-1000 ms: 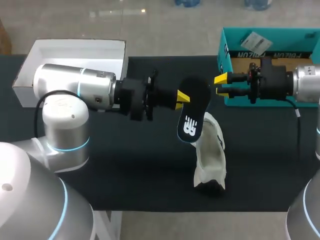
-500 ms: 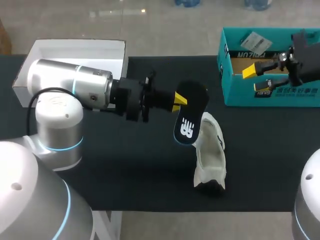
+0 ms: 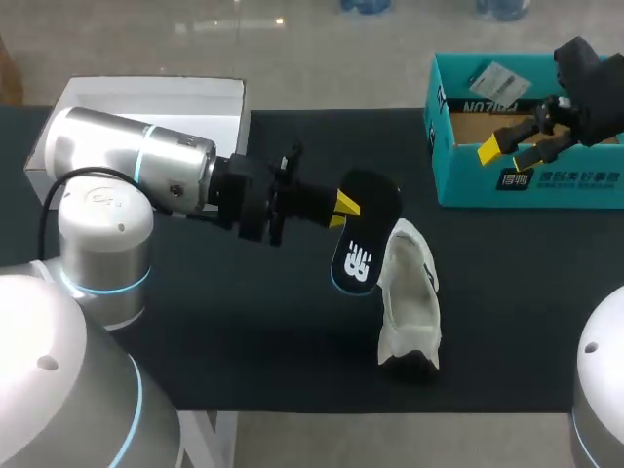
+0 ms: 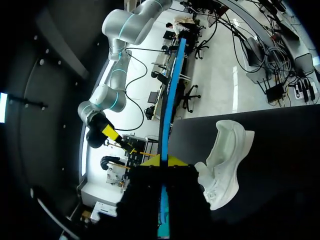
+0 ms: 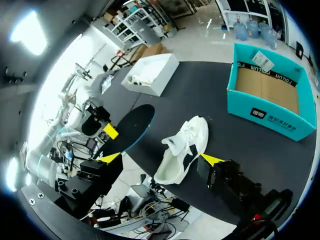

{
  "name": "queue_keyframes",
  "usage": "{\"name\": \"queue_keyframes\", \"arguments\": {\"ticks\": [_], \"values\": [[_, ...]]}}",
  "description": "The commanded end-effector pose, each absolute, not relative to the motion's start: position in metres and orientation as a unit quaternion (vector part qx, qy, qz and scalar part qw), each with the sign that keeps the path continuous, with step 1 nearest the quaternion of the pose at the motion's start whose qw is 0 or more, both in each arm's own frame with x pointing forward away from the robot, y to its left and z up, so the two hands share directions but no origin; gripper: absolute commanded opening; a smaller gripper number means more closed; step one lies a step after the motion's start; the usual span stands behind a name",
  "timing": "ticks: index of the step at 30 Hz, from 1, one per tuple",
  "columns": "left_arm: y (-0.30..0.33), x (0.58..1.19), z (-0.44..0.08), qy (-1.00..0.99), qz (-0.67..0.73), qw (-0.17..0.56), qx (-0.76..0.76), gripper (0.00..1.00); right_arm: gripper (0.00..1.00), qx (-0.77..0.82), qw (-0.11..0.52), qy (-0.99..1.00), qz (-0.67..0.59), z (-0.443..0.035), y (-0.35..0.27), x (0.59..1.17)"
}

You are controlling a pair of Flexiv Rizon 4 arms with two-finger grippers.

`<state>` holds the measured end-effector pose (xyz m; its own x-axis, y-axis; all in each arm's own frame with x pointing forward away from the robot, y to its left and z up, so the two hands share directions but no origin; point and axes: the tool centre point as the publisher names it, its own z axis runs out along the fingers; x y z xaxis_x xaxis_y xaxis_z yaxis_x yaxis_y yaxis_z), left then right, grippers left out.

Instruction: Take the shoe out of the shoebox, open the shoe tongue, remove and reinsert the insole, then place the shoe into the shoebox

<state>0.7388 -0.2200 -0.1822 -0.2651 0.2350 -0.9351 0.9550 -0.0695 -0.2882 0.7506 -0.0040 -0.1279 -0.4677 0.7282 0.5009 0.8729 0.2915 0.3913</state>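
Print is noted by position only, none transcribed.

- Insole point(image 3: 363, 234), black, mid-table: a white logo mark point(image 3: 358, 263) on its near end, bold and clear in the head view.
- Shoebox point(image 3: 444, 146), teal, far right: a strip of white lettering point(image 3: 492, 105) on black inside the box, upside down from the head view.
- Near outer wall of the shoebox: a small black label point(image 3: 514, 178) with white characters. A row of dark characters point(image 3: 575, 177) runs to its right, too small to make out.
- Paper tag point(image 3: 497, 78) with fine print against the far inner wall: unreadable.
- Right wrist view: the lettering and label show again, no clearer.
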Motion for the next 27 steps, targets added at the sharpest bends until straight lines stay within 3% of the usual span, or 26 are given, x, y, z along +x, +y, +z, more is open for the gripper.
{"name": "queue_keyframes", "arguments": {"ticks": [1, 14, 27], "values": [[-0.218, 0.737, -0.181, 0.595, -0.529, 0.334, 0.504, 0.0, 1.0, -0.497, 0.069, -0.814, -0.294, -0.126, -0.021, 0.726], [-0.217, 0.736, -0.181, 0.598, -0.533, 0.324, 0.504, 0.0, 1.0, -0.45, 0.082, -0.834, -0.31, -0.138, -0.06, 0.673], [-0.217, 0.728, -0.187, 0.597, -0.541, 0.31, 0.505, 0.0, 1.0, -0.466, 0.074, -0.831, -0.294, -0.114, -0.077, 0.676]]}}
